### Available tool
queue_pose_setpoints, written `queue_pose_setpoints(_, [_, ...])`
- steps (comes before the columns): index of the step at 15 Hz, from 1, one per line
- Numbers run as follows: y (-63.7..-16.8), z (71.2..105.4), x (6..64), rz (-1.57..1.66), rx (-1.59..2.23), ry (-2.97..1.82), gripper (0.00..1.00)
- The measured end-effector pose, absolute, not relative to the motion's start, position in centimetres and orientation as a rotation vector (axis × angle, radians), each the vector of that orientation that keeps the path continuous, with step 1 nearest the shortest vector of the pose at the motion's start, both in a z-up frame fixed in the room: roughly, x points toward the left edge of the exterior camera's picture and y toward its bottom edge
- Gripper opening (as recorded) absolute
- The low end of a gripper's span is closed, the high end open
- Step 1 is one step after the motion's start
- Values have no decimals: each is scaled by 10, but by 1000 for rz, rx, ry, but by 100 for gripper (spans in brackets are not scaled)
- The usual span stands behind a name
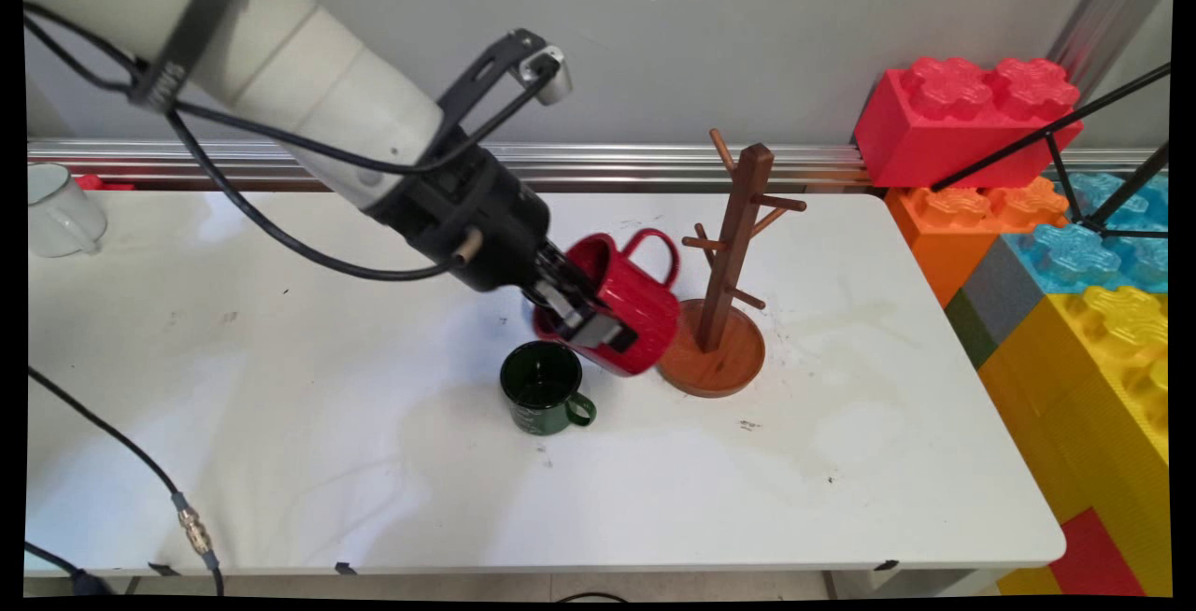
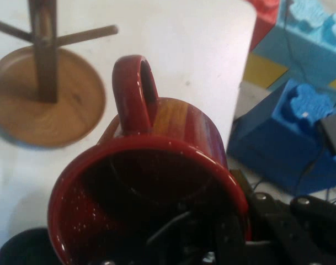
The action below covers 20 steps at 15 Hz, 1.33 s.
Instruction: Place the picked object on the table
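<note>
My gripper (image 1: 587, 319) is shut on the rim of a red mug (image 1: 628, 301), one finger inside and one outside the wall. The mug hangs tilted above the table with its handle (image 1: 654, 251) pointing up toward the wooden mug tree (image 1: 733, 251). In the hand view the red mug (image 2: 156, 187) fills the lower frame, its handle (image 2: 136, 91) toward the tree's round base (image 2: 57, 110). A dark green mug (image 1: 544, 389) stands upright on the table just below the held mug. The tree's pegs are bare.
A white mug (image 1: 58, 209) stands at the table's far left edge. Large toy bricks in red (image 1: 962, 116), orange, blue and yellow are stacked beyond the table's right edge. Black cables (image 1: 121, 452) trail across the left side.
</note>
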State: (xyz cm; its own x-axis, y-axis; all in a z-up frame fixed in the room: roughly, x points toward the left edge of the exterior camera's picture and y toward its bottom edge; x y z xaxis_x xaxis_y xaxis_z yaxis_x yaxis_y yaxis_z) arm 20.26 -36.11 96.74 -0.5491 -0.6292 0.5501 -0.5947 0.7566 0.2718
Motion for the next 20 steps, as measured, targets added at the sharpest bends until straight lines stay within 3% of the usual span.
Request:
queue_pose_setpoints(11, [-373, 999, 235, 126, 817, -2664, 0])
queue_pose_setpoints(20, [-383, 956, 275, 281, 739, -2957, 0])
